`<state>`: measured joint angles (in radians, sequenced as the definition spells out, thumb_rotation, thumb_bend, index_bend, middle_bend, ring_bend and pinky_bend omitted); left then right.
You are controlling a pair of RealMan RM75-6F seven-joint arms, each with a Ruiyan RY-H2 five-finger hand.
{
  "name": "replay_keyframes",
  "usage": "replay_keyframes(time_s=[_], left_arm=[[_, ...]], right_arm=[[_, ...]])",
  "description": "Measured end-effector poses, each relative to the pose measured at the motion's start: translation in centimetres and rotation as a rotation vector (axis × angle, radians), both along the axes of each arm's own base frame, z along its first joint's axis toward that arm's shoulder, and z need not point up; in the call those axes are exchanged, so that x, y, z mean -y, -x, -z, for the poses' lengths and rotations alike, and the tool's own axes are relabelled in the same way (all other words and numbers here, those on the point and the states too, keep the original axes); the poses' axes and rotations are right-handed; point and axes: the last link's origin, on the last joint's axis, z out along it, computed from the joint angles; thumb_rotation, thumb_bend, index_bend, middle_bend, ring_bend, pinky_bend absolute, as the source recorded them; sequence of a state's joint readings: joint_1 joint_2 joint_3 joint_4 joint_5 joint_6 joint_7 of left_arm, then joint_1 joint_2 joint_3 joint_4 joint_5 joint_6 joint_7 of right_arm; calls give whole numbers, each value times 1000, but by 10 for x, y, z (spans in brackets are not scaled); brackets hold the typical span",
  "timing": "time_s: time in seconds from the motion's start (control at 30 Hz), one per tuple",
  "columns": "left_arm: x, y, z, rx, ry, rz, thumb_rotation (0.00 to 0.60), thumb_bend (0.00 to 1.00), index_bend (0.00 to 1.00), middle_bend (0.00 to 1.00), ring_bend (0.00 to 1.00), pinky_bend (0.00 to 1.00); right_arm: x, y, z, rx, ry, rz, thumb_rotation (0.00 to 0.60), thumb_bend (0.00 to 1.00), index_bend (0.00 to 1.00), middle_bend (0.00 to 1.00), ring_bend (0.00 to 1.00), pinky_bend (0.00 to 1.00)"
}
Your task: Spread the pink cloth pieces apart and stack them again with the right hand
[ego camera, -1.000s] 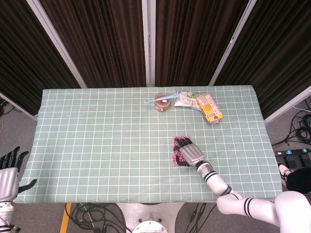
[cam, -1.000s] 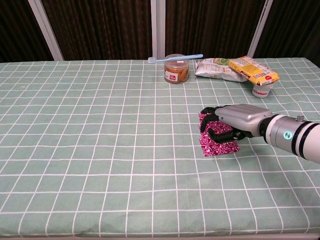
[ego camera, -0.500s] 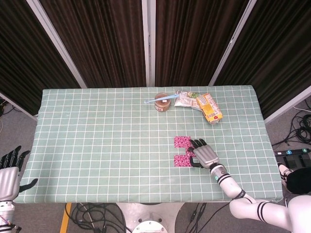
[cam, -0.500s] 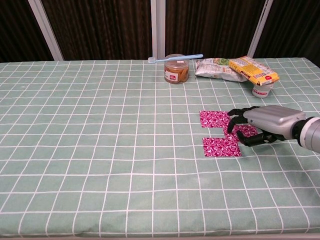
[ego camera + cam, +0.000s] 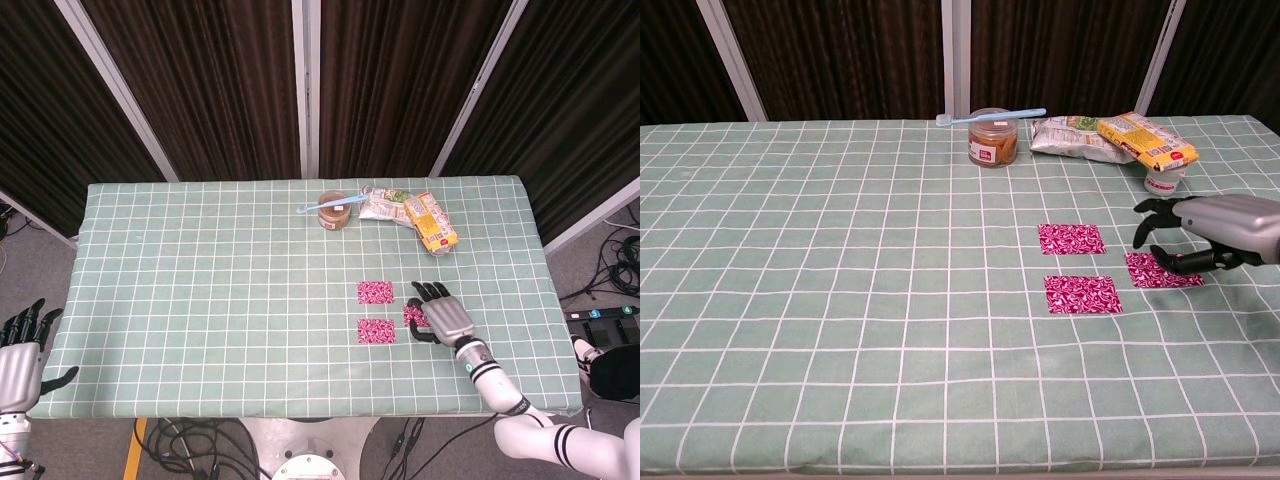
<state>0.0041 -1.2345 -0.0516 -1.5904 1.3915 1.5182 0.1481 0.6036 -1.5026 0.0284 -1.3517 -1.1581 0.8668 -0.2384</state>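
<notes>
Green checked table (image 5: 840,300) now shows 3 pink cloth pieces (image 5: 1071,238) apart; my right hand (image 5: 1205,235), fingers curled, dragged the last (image 5: 1162,270) out. Spreading done imo, restack next.

A lab: dark curtains (image 5: 230,80), floor cables (image 5: 620,265), checked table (image 5: 200,290).

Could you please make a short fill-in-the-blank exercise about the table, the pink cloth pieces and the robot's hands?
1. The number of pink cloth pieces lying apart on the table is ____.
2. The right hand is over the cloth piece that lies furthest to the ____ in the chest view.
3. A blue toothbrush lies across the top of the ____.
4. The left hand is beside the table and holds ____.

Missing words: three; right; jar; nothing
</notes>
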Motion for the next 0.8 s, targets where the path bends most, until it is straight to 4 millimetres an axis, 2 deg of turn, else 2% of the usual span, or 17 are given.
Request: replay_keyframes(time_s=[0.07,0.13,0.2,0.27,0.37,0.47,0.6,0.8], left_arm=[[0,-1,0,0,-1,1,600,163,225,146,106,126],[0,-1,-1,0,-2,1,600,163,225,146,106,126],[1,-1,-1,-1,-3,-1,600,163,225,146,106,127],[3,-1,-1,-1,-5,-3,600,162,225,146,106,126],[4,0,-2,0,-6,-10,600,162,224,146,106,126],[6,2,-2,2,-6,-17,600,163,224,146,106,127],[8,3,-1,3,-5,-22,600,162,225,146,106,127],[7,4,-1,4,-6,-21,600,162,225,146,106,126]], right_arm=[[8,-8,-3,48,27,5,286,192,270,14,0,0],[16,-18,-2,78,47,0,366,126,277,21,0,0],[24,-27,2,99,62,-8,452,100,281,25,0,0],[31,-34,9,101,69,-10,509,99,286,27,0,0],[41,-42,22,89,73,-7,568,100,300,32,0,0],[50,-46,34,71,71,6,594,100,309,34,0,0],[56,-51,51,52,55,23,596,99,310,33,0,0],[63,-55,62,39,51,33,593,101,310,33,0,0]])
